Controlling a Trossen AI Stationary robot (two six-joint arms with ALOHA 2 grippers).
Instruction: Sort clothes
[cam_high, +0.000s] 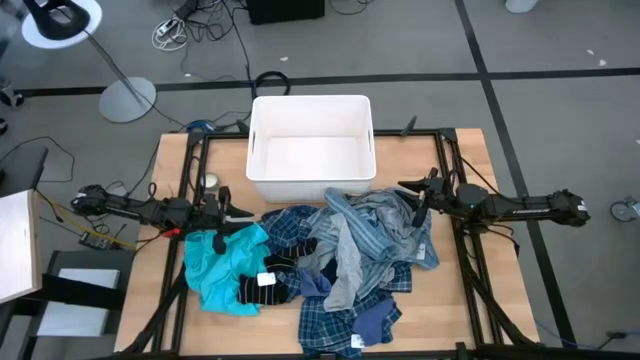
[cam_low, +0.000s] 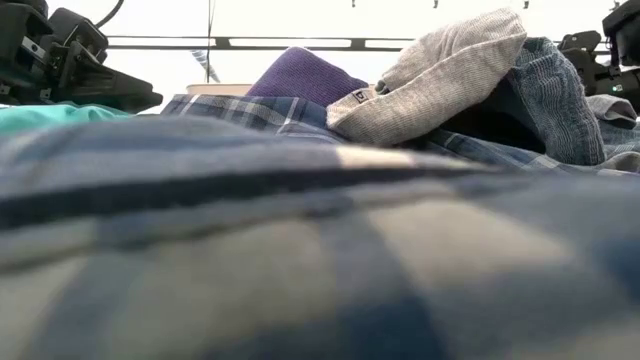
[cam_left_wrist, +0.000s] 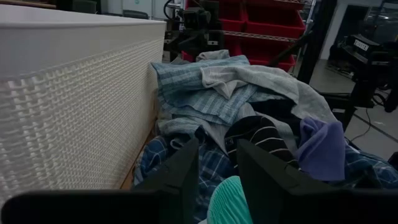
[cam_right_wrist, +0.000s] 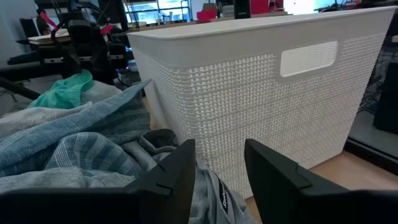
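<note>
The clothes lie in one heap on the table's near half. It holds a turquoise shirt (cam_high: 218, 268), blue-and-white plaid shirts (cam_high: 330, 322), a grey-blue striped garment (cam_high: 372, 232) and dark striped socks (cam_high: 262, 286). The heap's far edge lies against the white bin (cam_high: 310, 145). My left gripper (cam_high: 232, 212) stands open and level at the heap's left edge, with the turquoise shirt (cam_left_wrist: 227, 200) just below its fingers. My right gripper (cam_high: 415, 203) stands open and level at the heap's right edge, above the striped garment (cam_right_wrist: 93, 155). Neither holds anything.
The white bin (cam_left_wrist: 68, 99) stands at the table's far middle, close beside both grippers. In the low view plaid cloth (cam_low: 320, 250) fills the foreground, with a purple garment (cam_low: 305, 75) and a grey one (cam_low: 440, 80) behind it. Bare wood (cam_high: 470, 300) shows at the near right.
</note>
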